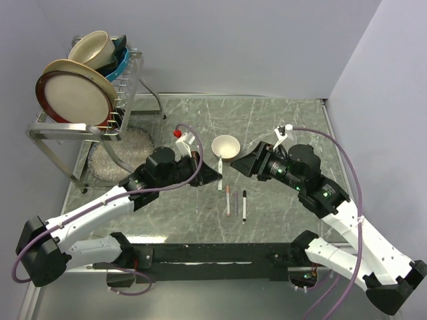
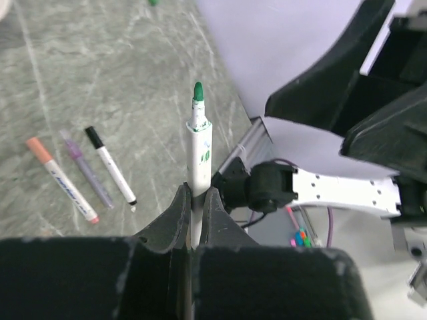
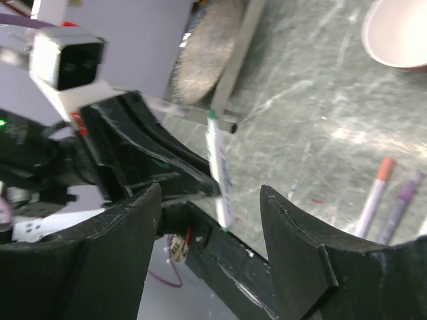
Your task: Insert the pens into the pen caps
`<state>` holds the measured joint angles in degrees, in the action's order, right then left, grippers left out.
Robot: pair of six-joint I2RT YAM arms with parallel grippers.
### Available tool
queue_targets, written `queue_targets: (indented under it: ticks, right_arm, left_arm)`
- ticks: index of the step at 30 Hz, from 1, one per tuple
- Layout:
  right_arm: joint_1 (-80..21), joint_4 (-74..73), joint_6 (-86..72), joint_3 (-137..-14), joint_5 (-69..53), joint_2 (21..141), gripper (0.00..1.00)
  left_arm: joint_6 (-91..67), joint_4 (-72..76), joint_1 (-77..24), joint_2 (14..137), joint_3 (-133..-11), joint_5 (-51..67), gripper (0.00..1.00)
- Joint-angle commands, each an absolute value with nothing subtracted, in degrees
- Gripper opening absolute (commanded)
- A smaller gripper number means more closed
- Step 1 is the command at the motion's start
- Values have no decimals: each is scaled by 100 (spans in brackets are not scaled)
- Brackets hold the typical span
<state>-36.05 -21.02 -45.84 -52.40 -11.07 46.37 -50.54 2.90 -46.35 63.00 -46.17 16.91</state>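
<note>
Your left gripper (image 2: 195,193) clamps the green-tipped pen (image 2: 199,143) level above mid-table, tip bare; your right gripper (image 3: 210,191) faces it, jaws spread, holding nothing. Hold the pen steady; fetch its cap with the right and align it squarely before pushing.

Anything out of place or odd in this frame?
Nothing spilled or damaged. Only oddity: the green pen clamped in the left gripper is uncapped, with green ink smeared below its tip, while the right gripper is open, holding no cap.

Pale lilac walls (image 1: 233,47) enclose a green marble table (image 1: 200,120).
</note>
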Motion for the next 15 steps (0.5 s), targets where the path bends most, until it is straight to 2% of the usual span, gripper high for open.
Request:
queue_targets:
  ticks: [1,15]
  right_arm:
    - [-3595,-1355,-4641,-5238,-1660,4711,68]
    - [-3849,-1415,-4526,-5414,-1582,5238,62]
  left_arm:
    - [-4931,1072,-4667,6152,-4439,2337,1]
    - [-4948,1503,-4702,6108,-4430,2892,1]
